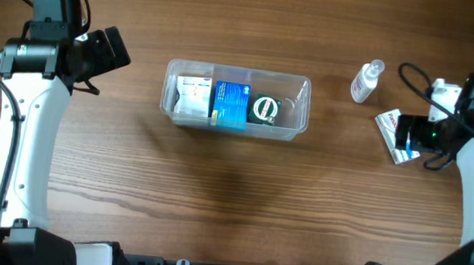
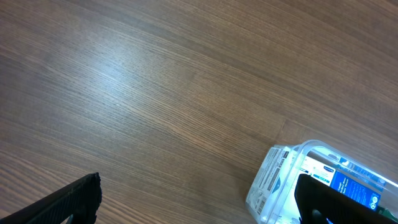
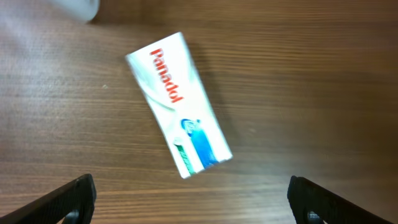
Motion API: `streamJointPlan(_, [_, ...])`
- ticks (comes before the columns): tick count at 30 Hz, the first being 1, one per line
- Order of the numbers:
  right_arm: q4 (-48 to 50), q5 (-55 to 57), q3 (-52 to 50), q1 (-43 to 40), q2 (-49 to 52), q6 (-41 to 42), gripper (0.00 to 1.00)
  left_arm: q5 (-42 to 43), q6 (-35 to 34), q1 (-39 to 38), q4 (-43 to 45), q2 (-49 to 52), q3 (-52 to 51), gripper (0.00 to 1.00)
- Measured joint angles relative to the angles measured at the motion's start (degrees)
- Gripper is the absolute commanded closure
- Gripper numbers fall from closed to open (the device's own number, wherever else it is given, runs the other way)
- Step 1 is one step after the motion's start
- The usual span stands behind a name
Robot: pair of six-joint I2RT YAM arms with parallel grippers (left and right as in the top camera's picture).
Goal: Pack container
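Observation:
The clear plastic container (image 1: pixel 299 113) sits mid-table; it also shows in the left wrist view (image 2: pixel 273 186). It holds a white box (image 1: pixel 193 97), a blue box (image 1: pixel 230 104) and a green round item (image 1: pixel 265 109). My left gripper (image 2: pixel 196 202) is open and empty, above the table to the container's left. A white Panadol box (image 3: pixel 177 102) lies flat on the table at the right (image 1: pixel 389 128). My right gripper (image 3: pixel 193 199) is open and empty, hovering over that box, fingers wide apart and clear of it.
A small white bottle with a clear cap (image 1: pixel 365 82) stands upright behind and left of the Panadol box. Bare wood lies in front of the container (image 1: pixel 230 194). Black cables run beside both arms.

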Motion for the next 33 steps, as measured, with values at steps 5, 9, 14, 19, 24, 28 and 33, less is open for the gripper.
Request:
streamJointPlan(5, [2.5,-2.3,-0.2,0.0,7.0,-3.5,0.00,0.0,0.0,0.0,0.0,0.0,0.0,0.00])
streamJointPlan(9, [3.8,-2.8,-0.2,0.0,13.2,-6.5,0.00,0.0,0.0,0.0,0.0,0.0,0.0,0.00])
streamJointPlan(14, [5.6,-2.9,-0.2,0.0,17.9,-8.8,0.00,0.0,0.0,0.0,0.0,0.0,0.0,0.00])
streamJointPlan(19, [8.6,-2.9,-0.3,0.0,19.4,-9.4,0.00,0.0,0.0,0.0,0.0,0.0,0.0,0.00])
streamJointPlan(24, [10.8,-2.9,-0.3,0.0,20.0,-9.4,0.08,0.0,0.0,0.0,0.0,0.0,0.0,0.00])
streamJointPlan(28, [11.2,-2.8,-0.3,0.0,20.0,-9.8,0.42,0.0,0.0,0.0,0.0,0.0,0.0,0.00])
streamJointPlan(33, [11.5,-2.8,-0.3,0.0,20.0,-9.9,0.55,0.0,0.0,0.0,0.0,0.0,0.0,0.00])
